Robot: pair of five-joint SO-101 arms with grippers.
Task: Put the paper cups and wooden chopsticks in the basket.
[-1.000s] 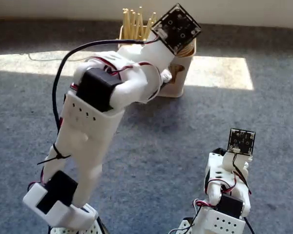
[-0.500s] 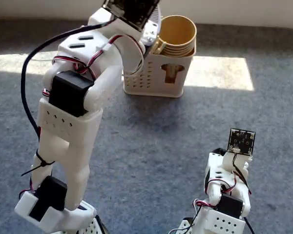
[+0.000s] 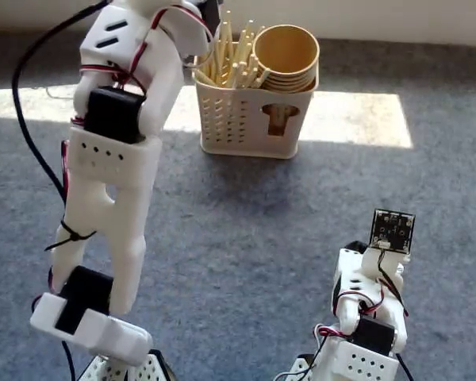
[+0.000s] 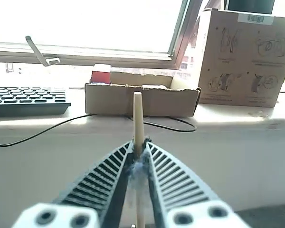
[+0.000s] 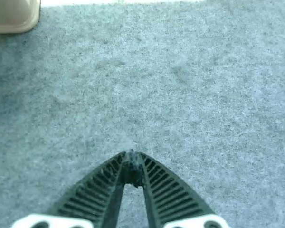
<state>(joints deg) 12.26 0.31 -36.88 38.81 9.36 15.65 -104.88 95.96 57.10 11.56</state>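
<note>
A cream plastic basket stands on the grey carpet at the back. In it are a bundle of wooden chopsticks and a stack of paper cups. My left arm rises tall beside the basket, its wrist at the top edge of the high view. My left gripper is shut on a single wooden chopstick, which stands upright between the fingertips. My right gripper is shut with nothing in it, low over bare carpet, with a corner of the basket far ahead.
My right arm sits folded at the front right. A sunlit strip crosses the carpet beside the basket. Past the left gripper are a window sill, a keyboard and cardboard boxes.
My left arm has swung up and to the left from over the basket, uncovering the chopsticks and cups. The right arm has kept still.
</note>
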